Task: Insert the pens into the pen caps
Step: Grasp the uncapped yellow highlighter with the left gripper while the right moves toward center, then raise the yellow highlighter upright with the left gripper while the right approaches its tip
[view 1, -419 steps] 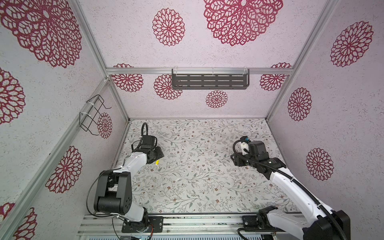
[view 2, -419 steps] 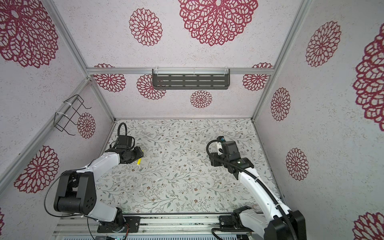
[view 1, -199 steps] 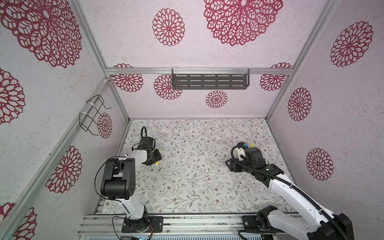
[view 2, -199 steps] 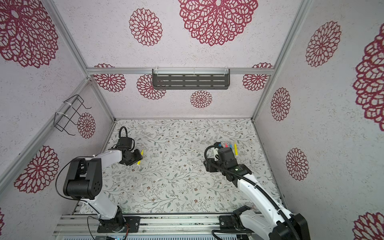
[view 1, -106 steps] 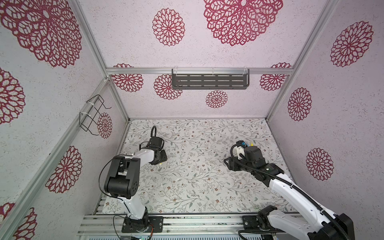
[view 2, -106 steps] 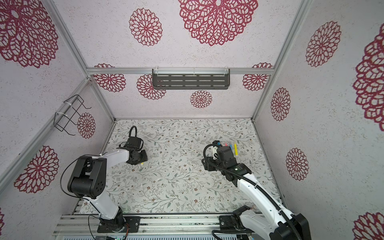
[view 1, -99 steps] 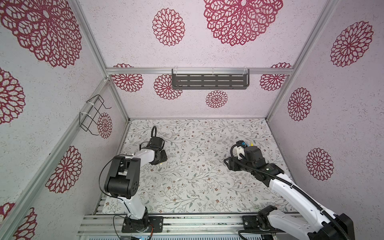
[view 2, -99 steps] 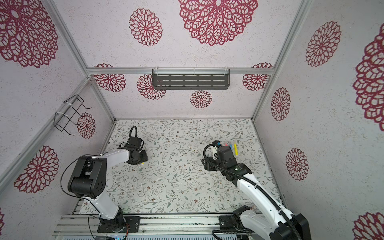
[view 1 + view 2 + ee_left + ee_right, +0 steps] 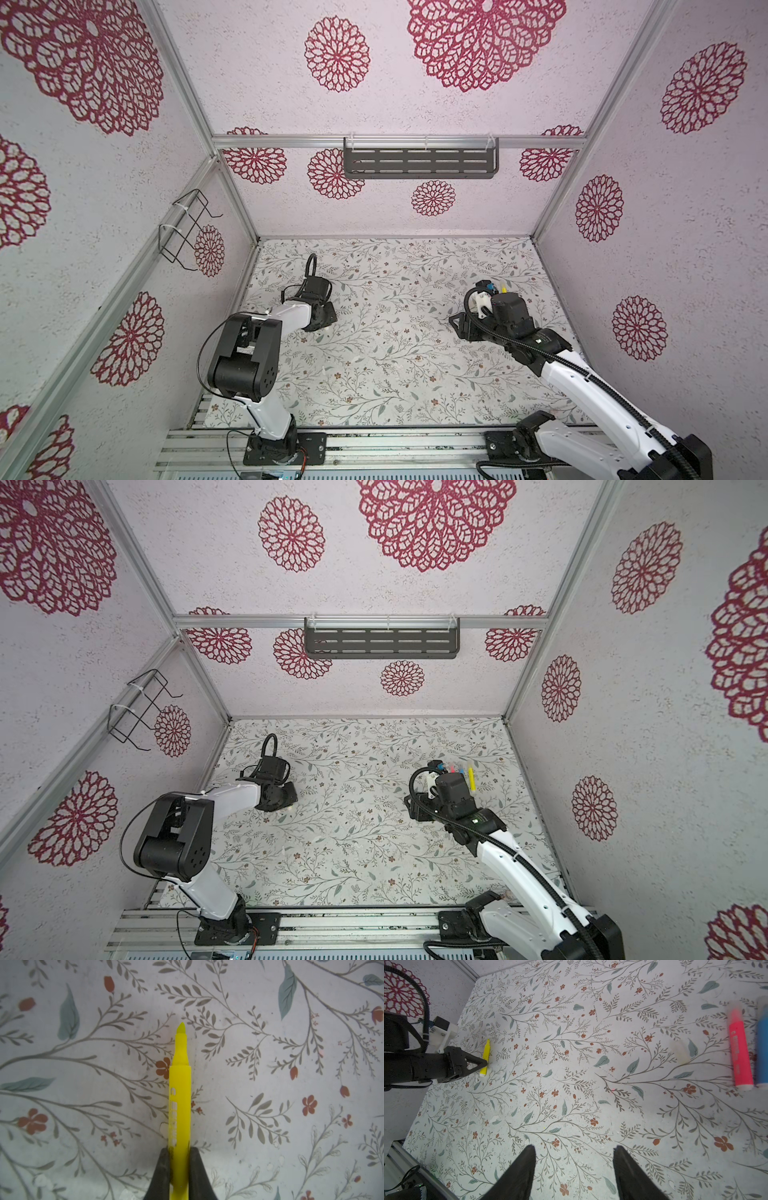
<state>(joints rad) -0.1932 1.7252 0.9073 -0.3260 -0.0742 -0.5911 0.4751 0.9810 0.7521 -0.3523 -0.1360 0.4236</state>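
Here, floral table (image 9: 395,374), rosette-patterned walls (image 9: 249,83), grey shelf (image 9: 419,163), yellow pen (image 9: 180,1105)

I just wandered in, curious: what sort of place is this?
Probably a robot test booth: two white-and-black jointed arms bolted to a grooved metal rail, enclosed by aluminium-framed walls with red floral medallions, near bright plastic marker pens.

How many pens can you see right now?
4. A yellow pen in the left gripper; a pink pen and a blue pen lying side by side on the right; a second yellow pen beside them. The right arm may hide more.
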